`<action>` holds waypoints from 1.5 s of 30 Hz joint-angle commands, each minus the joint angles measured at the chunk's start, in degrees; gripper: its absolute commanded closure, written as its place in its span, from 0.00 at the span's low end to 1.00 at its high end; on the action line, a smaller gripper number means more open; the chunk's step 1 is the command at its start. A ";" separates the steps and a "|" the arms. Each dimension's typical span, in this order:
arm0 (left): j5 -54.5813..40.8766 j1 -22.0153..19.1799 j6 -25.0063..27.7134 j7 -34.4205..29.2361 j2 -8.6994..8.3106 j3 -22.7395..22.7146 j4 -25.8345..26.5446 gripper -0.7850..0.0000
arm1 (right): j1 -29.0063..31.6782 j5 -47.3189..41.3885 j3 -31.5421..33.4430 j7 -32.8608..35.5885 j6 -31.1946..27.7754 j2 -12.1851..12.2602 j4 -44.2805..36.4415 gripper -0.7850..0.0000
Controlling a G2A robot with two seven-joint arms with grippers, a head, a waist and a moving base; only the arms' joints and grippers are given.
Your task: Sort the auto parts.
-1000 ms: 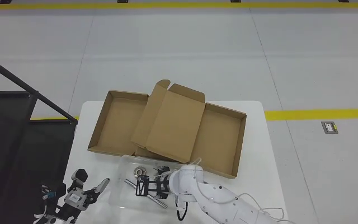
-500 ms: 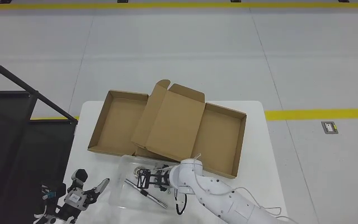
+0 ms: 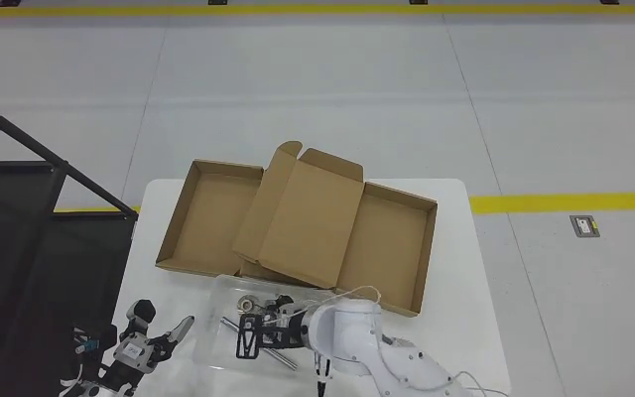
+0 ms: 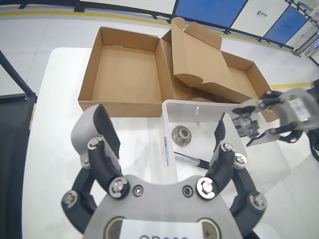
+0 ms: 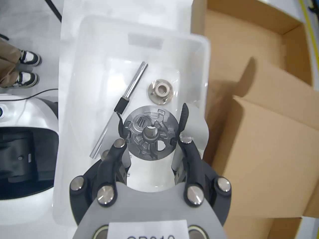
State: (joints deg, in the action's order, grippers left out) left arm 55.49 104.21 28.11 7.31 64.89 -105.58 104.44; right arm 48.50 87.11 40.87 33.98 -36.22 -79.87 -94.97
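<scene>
My right gripper (image 5: 152, 123) is shut on a dark grey round toothed hub (image 5: 149, 135), held just over the clear plastic bin (image 5: 99, 26). In the bin lie a small metal flange (image 5: 160, 91) and a chrome rod (image 5: 132, 88) with a black sleeve. From above, the right gripper (image 3: 248, 337) hangs over the bin's (image 3: 213, 288) left half, near the flange (image 3: 245, 303). My left gripper (image 4: 164, 128) stands open and empty at the table's front left corner (image 3: 164, 335), just outside the bin (image 4: 169, 105). It faces the flange (image 4: 181, 135), the rod (image 4: 189, 160) and the held hub (image 4: 245, 124).
An open cardboard box (image 3: 298, 223) with two shallow trays and a raised middle flap takes up the table's far half, right behind the bin. A black frame (image 3: 40, 248) stands off the table's left side. The bare white tabletop (image 3: 466, 328) lies at the right.
The right gripper first shifted toward the cardboard box, then came back toward the front left and looks higher over the bin. The left gripper has stayed put.
</scene>
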 commanded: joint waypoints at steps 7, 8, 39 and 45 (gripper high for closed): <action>0.00 0.00 0.00 0.00 0.00 0.00 0.00 0.00 | 12.19 3.20 14.49 -4.52 -1.02 4.14 -17.10 1.00; 0.00 0.00 0.00 0.00 0.00 0.00 0.00 0.00 | 12.19 3.20 14.49 -4.52 -1.02 4.14 -17.10 1.00; 0.00 0.00 0.00 0.00 0.00 0.00 0.00 0.00 | -14.29 -15.87 20.63 -2.25 30.43 -1.24 38.17 1.00; 0.00 0.00 0.00 0.00 0.00 0.00 0.00 0.00 | -16.56 -16.54 19.76 -2.67 29.81 -1.87 42.76 1.00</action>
State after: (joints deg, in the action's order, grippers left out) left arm 55.49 104.21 28.11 7.31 64.89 -105.58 104.44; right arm 32.16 70.61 60.77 31.31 -6.21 -81.67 -52.73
